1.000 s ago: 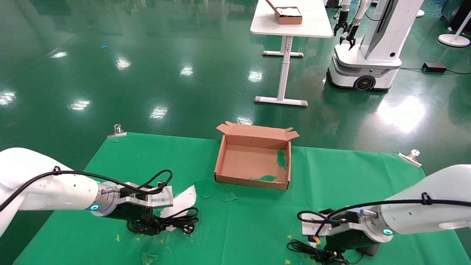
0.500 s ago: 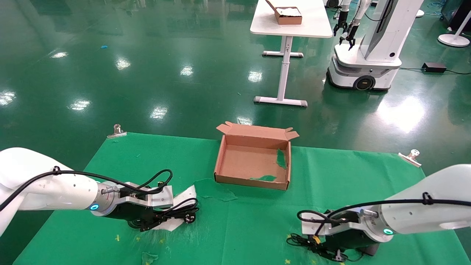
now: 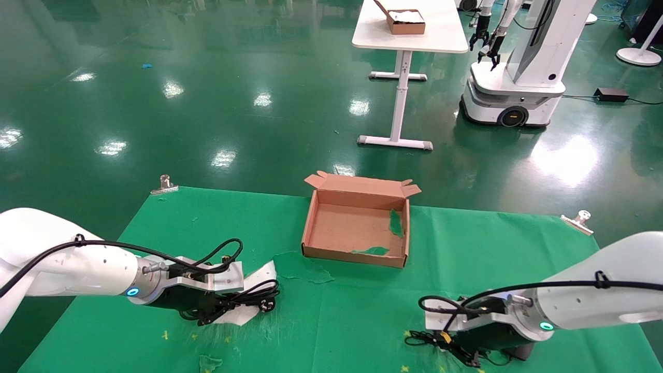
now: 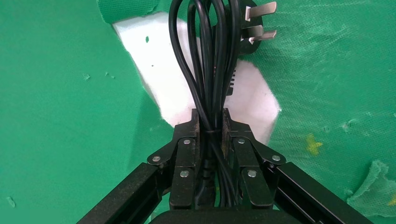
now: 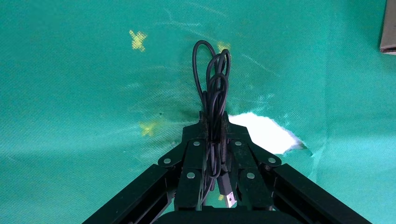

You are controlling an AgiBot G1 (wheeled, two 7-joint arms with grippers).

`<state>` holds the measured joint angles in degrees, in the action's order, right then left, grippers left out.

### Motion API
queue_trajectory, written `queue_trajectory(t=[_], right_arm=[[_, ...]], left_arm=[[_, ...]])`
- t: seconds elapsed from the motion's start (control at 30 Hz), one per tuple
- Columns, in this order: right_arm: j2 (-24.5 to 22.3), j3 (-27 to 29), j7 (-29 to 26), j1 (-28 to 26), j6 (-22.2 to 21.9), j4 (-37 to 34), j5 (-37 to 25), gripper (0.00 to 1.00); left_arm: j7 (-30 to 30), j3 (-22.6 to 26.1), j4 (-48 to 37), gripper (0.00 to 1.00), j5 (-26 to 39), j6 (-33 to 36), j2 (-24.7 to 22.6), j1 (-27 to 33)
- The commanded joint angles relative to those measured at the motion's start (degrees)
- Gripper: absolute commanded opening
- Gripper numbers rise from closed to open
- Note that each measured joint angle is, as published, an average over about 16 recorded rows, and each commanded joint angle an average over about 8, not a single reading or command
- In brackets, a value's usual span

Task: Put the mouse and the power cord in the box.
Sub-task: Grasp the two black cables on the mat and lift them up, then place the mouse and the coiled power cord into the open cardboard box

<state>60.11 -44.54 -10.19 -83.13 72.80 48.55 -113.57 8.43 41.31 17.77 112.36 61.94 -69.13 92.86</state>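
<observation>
The power cord (image 3: pixel 254 300) is a bundled black cable with a pronged plug (image 4: pixel 254 21). My left gripper (image 3: pixel 206 315) is shut on the power cord (image 4: pixel 212 70) at the near left, over a white patch of the table. At the near right my right gripper (image 3: pixel 466 357) is shut on the mouse's thin looped cable (image 5: pixel 212 79), and its USB plug (image 5: pixel 227 196) hangs between the fingers. A dark shape that seems to be the mouse (image 3: pixel 518 352) lies mostly hidden under the right arm. The open brown box (image 3: pixel 355 255) stands at table centre, apart from both grippers.
The green cloth is torn, with white patches (image 3: pixel 259 277) (image 5: pixel 266 133) and a loose scrap (image 3: pixel 210 362). Metal clips (image 3: pixel 164 184) (image 3: pixel 579 218) hold the far corners. Beyond the table stand a white table with a smaller brown box (image 3: pixel 406 22) and another robot (image 3: pixel 523 67).
The left gripper has closed on the power cord. The right gripper has closed on the mouse cable bundle.
</observation>
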Motion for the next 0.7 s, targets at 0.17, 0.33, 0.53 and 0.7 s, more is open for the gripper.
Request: queue_trajectory(t=[0.17, 0.33, 0.53, 0.7], right_arm=[[0.0, 0.0, 0.0, 0.0, 0.0, 0.0, 0.0, 0.0], [-0.1, 0.1, 0.1, -0.1, 0.0, 0.2, 0.0, 0.0], [-2.2, 1.2, -0.5, -1.4, 0.5, 2.3, 0.9, 0.0], [-5.2, 2.9, -2.3, -2.9, 0.7, 5.5, 1.7, 0.0]], left_arm=[[0.0, 0.0, 0.0, 0.0, 0.0, 0.0, 0.0, 0.0], [0.0, 0.0, 0.0, 0.0, 0.0, 0.0, 0.0, 0.1], [0.2, -1.1, 1.3, 0.0, -1.6, 1.3, 0.7, 1.7], [0.0, -2.7, 3.6, 0.0, -4.0, 1.9, -0.2, 4.3]])
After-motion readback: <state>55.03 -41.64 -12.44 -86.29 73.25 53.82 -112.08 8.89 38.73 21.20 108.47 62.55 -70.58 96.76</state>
